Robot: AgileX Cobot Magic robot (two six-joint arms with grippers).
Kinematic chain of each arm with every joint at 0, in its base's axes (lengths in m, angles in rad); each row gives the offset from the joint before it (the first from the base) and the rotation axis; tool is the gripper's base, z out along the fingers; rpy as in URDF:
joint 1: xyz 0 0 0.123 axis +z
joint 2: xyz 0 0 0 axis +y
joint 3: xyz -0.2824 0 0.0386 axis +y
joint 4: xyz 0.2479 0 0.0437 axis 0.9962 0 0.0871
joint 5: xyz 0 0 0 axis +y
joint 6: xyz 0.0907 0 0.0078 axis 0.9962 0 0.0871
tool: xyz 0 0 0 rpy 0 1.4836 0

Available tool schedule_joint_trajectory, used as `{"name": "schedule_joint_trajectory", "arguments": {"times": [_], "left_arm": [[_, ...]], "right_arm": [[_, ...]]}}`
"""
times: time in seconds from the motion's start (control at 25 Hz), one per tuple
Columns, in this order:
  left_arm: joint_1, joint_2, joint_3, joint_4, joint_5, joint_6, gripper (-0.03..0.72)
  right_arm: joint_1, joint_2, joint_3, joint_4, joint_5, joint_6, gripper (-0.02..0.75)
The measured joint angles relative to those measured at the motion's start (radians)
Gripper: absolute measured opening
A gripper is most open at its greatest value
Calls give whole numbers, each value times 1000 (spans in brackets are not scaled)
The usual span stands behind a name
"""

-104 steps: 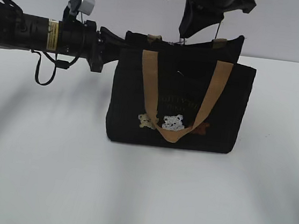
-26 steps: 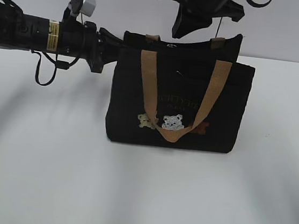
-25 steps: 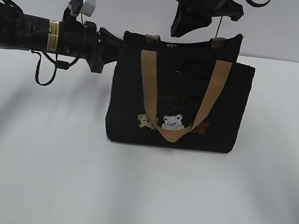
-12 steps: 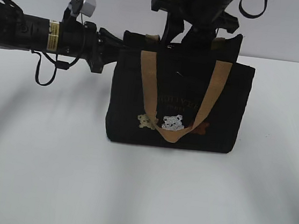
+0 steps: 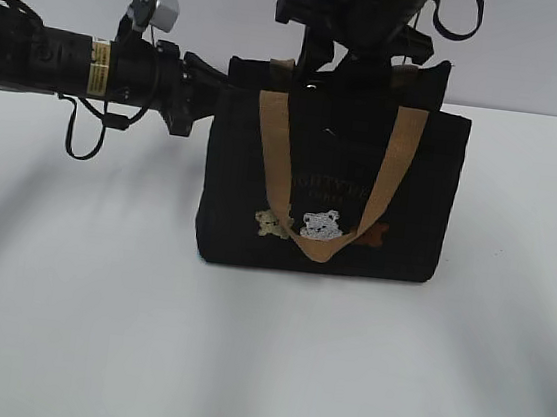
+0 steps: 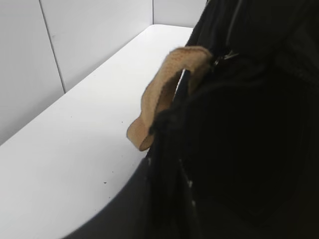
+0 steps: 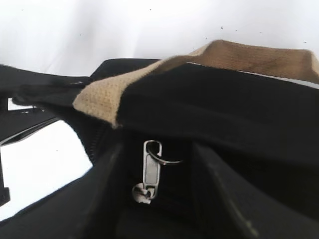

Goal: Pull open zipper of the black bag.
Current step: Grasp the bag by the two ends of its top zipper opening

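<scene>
Standing: the small boxy black fabric bag [image 5: 331, 189] sits upright on the white bench [image 5: 242, 355], toward the bench's far edge and about midway between its left and right edges.
Bag front: a tan webbing handle [image 5: 388, 171] hangs down the near face in a loop; at its lower end sit three little bear patches, cream [image 5: 274, 225], white [image 5: 322, 225] and brown [image 5: 376, 237], under faint gold lettering.
Rear handle: the second tan strap [image 7: 149, 79] lies across the bag's top rim in the right wrist view.
Zipper: the thin dark zip line [image 7: 99, 139] runs along the top rim; its small silver metal pull tab [image 7: 151, 174] hangs straight down between the two black fingers, with a thin wire ring through its top eye.
Left end effector: the black left end effector [image 5: 206, 95] reaches in level from the bench's left side and meets the bag's upper left corner; its fingertips are hidden by black fabric, so whether it pinches the bag I cannot tell.
Right end effector: the black right end effector [image 5: 320, 62] comes down from above onto the top rim; its jaws stand spread, one on each side of the pull tab, with a gap to each and nothing pinched.
Left wrist view: black fabric fills the right side, with the tan handle [image 6: 159, 94] folded against it.
</scene>
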Motion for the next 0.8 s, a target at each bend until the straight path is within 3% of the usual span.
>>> {"name": "schedule_joint_trajectory", "arguments": {"times": [0.8], "left_arm": [[0, 0, 0, 1, 1, 0, 90]], "right_arm": [[-5, 2, 0, 21, -19, 22, 335]]}}
